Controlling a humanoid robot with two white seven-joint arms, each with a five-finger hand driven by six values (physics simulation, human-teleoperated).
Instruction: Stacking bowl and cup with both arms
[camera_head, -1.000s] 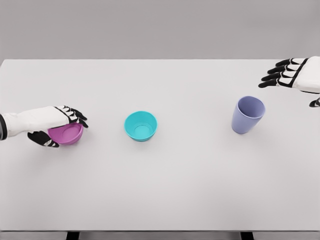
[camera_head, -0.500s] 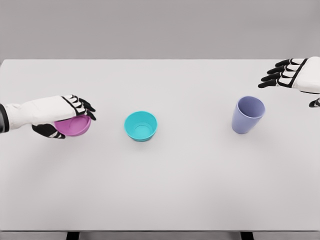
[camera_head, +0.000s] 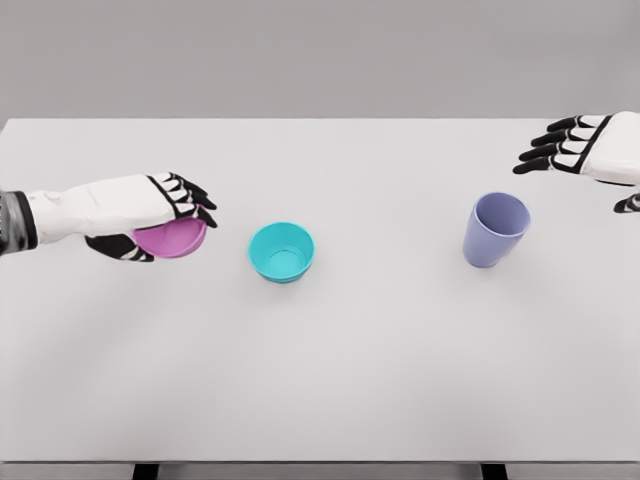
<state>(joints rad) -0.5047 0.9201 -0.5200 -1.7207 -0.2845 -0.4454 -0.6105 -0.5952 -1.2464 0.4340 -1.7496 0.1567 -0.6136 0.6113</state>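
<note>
**Pink bowl gripped in the left robot hand; right robot hand unloaded**

The left robot hand (camera_head: 150, 215) is positioned over the left part of the desk (camera_head: 330, 380), its arm entering from the left edge. A pink bowl (camera_head: 175, 238) is gripped by it: the fingers (camera_head: 190, 192) are laid over the far side of the rim and the thumb is hooked under the near side. The bowl is tilted, and whether it touches the desk cannot be told.

A teal bowl (camera_head: 282, 251) is placed upright on the desk just to the right of the pink bowl, apart from it, near the centre.

A lavender cup (camera_head: 495, 229) is placed upright on the right part of the desk, well apart from both bowls.

The right robot hand (camera_head: 580, 148) is located beyond the cup toward the far right edge, its fingers extended and spread, with nothing held and no contact with the cup.
</note>
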